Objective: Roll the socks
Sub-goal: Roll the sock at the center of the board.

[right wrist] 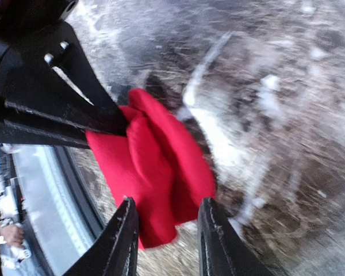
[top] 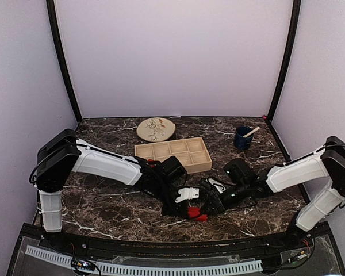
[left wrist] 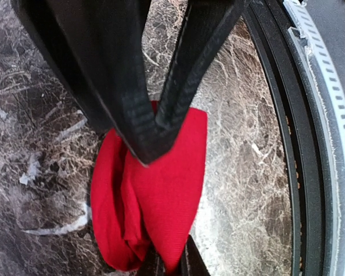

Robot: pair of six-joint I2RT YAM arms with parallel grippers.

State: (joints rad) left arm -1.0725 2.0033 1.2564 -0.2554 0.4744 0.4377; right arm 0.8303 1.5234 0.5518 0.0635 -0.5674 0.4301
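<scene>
- Both of my hands are meeting low over the dark marble-patterned surface (top: 98,201), close to its near edge and in front of my two bases.
- My left hand (left wrist: 154,135) is staying closed. Its black ribbed tips are pinching one edge of the bright red soft fabric socks (left wrist: 161,195).
- These socks are lying on the surface as a folded, bunched lump between my two hands. I am not managing to tell whether the lump is one sock or two.
- My right hand (right wrist: 168,230) is standing open. Its two black jaws are sitting apart on either side of the lump's far end, opposite my left hand's pinch, with red fabric showing between them.
- Well behind my hands, a light wooden tray with divided compartments (top: 173,154) is sitting on the surface.
- A cream round plate with a leaf pattern (top: 156,129) is resting just beyond the tray.
- A dark blue cup with a pale stick in it (top: 242,138) is standing toward the right rear, well apart from the socks.
</scene>
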